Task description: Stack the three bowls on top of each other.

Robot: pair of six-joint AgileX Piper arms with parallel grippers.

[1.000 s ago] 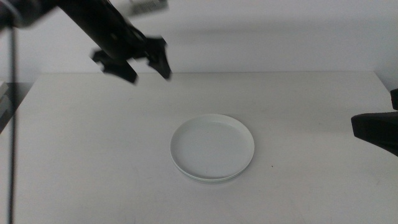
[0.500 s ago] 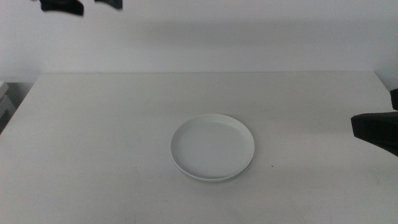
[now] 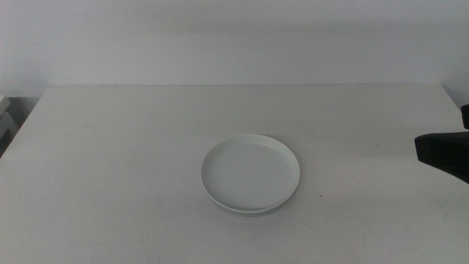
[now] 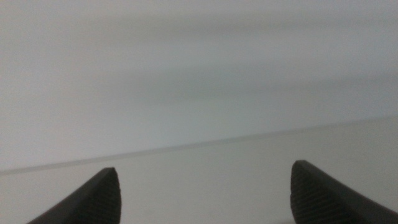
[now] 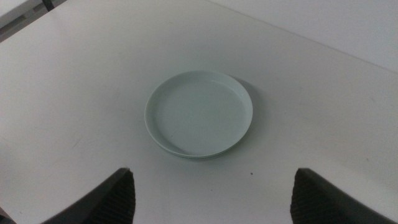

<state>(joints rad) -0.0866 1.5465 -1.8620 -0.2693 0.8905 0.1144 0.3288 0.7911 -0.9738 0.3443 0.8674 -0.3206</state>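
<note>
Middle view: one stack of bowls (image 3: 250, 174) sits on the tabletop (image 3: 110, 161), slightly right of the frame's centre and a little below mid-height. Top bowl is pale, white to faintly mint in tone, shallow, with a low rim. A thin edge of another bowl shows beneath it along the lower rim; how many lie underneath cannot be told.

Right claw (image 3: 443, 152): dark shape at the right edge of the frame, at mid-height, well apart from the stack. Right wrist view: the stack (image 5: 199, 115) lies centred on the tabletop, upright, nothing inside it; the claw (image 5: 211, 205) has its two dark jaws set wide apart at the lower corners, holding nothing, with the stack well beyond them.

Left claw (image 4: 205, 199): absent from the middle view. Left wrist view: two dark jaws spread wide apart, empty, facing a blurred pale surface and wall with a faint line between them.
</note>
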